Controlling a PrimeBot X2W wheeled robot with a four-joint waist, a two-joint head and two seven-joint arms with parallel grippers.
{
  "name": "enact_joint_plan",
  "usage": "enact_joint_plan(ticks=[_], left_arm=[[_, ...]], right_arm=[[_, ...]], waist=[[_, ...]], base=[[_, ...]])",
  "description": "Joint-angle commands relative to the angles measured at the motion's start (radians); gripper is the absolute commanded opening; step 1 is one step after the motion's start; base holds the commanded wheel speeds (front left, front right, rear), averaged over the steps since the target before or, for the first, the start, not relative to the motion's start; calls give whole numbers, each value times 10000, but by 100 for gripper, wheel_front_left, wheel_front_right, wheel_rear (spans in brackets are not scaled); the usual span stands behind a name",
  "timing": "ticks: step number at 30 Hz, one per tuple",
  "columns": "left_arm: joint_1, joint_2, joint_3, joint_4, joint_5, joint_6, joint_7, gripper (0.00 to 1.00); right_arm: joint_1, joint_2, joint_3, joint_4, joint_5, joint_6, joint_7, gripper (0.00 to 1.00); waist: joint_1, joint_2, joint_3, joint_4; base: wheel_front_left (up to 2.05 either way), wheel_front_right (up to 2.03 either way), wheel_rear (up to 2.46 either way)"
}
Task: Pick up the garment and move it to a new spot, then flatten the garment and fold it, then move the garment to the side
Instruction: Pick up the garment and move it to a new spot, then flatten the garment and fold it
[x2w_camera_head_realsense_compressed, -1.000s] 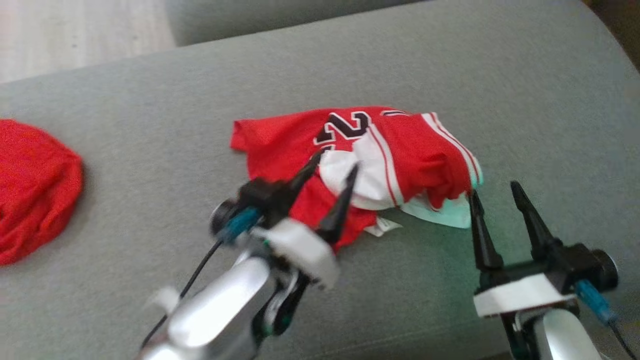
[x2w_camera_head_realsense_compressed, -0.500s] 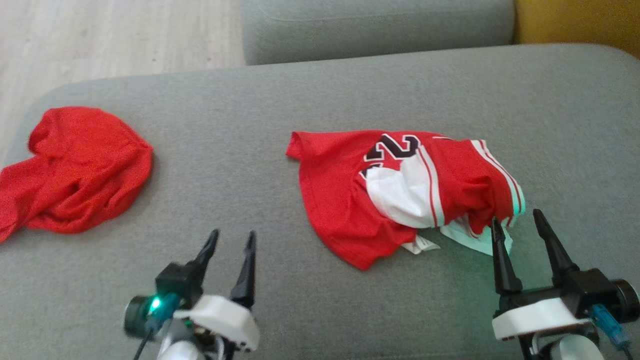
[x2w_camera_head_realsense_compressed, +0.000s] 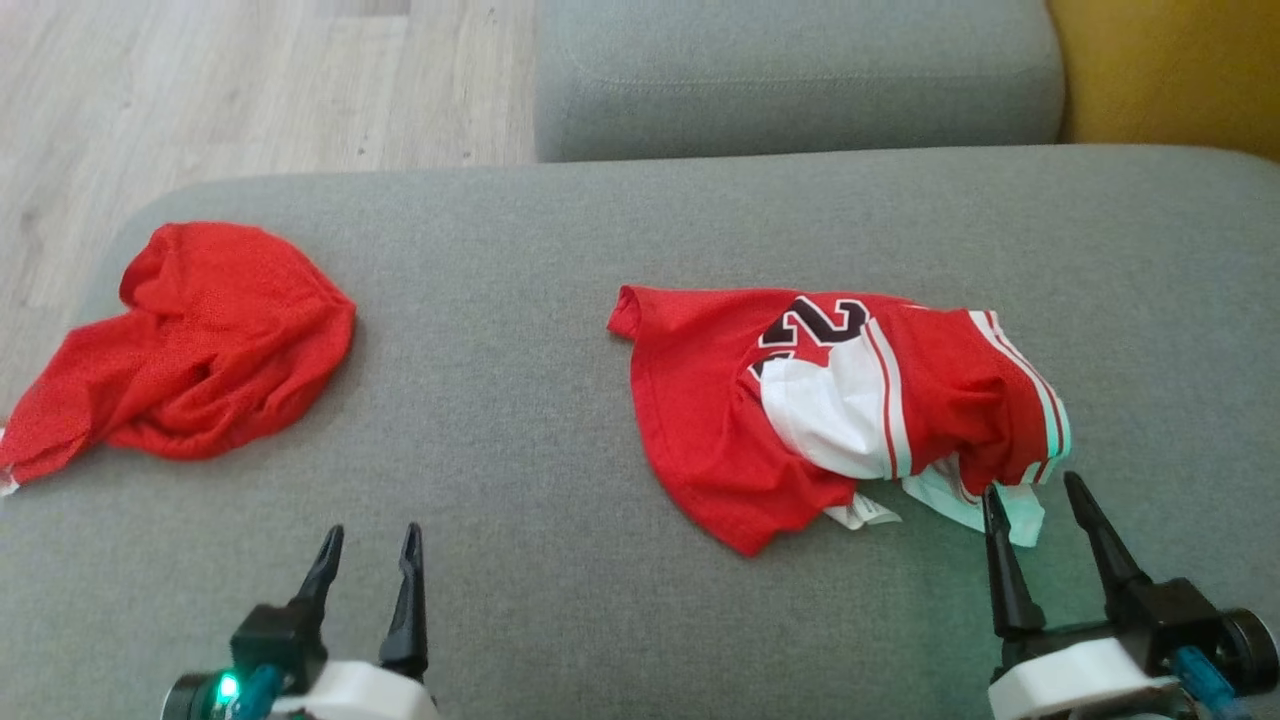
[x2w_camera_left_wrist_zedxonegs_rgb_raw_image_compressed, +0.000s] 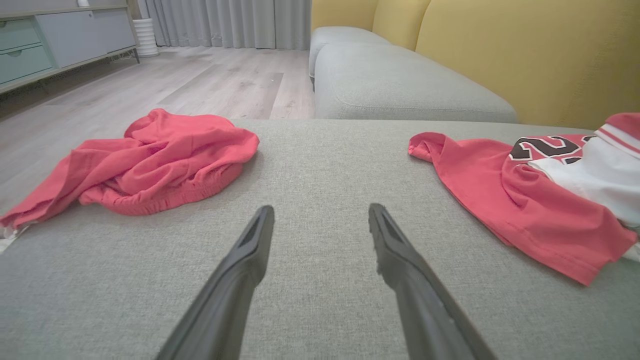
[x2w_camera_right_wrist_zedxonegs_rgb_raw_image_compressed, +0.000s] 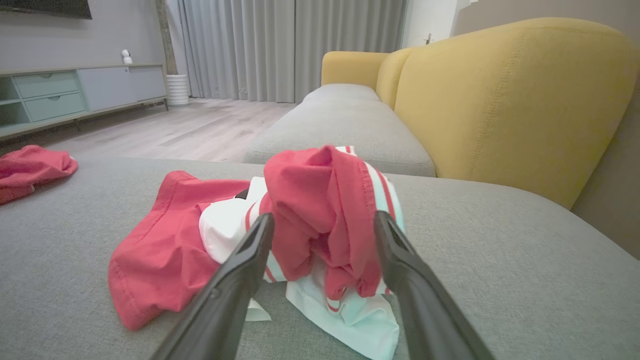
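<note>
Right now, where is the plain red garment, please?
Head view: the plain red garment lies crumpled at the cushion edge, far left of the numbered jersey.

Head overhead; wrists low; jersey (x2w_camera_head_realsense_compressed: 700, 420) shared.

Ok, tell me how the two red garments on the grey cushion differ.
The plain garment is solid red; the jersey has white panels, stripes and black numerals. The plain garment lies at the cushion's left end; the jersey lies right of centre, by the right gripper. Both are crumpled, unfolded and unheld.
</note>
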Motion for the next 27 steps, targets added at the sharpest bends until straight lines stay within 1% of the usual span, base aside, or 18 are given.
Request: enact_joint_plan(ticks=[1,2,3,8,9,19,23,27], left_arm=[[-184,-103,636,-268,211,-148,-123,100],[-106,-191,764,-254,309,-242,-123,100],[9,-358,991,-233,498,-427,-124,100],[152,-729,1504,-196,876,-820,-124,100],[152,-729,1504,-196,876,-820,-124,100],[230,-1134,2172,-100,1419,-1370,-124,100],[193,-1247,2230,-23,1559,-1569,-124,100],[-102,-1380,1813,236,1566,-1947,-124,100]], right_arm=[[-179,-55,165,-267,126,77,-36,100],[-164,-55,167,-251,171,77,-36,100],[-148,-55,172,-228,235,77,-36,100],[-138,-55,211,-194,311,77,-36,100],[-138,-55,211,-194,311,77,-36,100],[-143,-55,279,-169,376,77,-36,100],[-187,-55,334,-158,388,77,-36,100],[-291,-55,433,-153,396,77,-36,100]], waist=[[0,0,-71,-35],[0,0,-103,-47],[0,0,-144,-64],[0,0,-217,-81],[0,0,-217,-81],[0,0,-250,-44],[0,0,-228,-74],[0,0,-134,-184]], base=[[0,0,0],[0,0,0],[0,0,0],[0,0,0],[0,0,0],[0,0,0],[0,0,0],[0,0,0]])
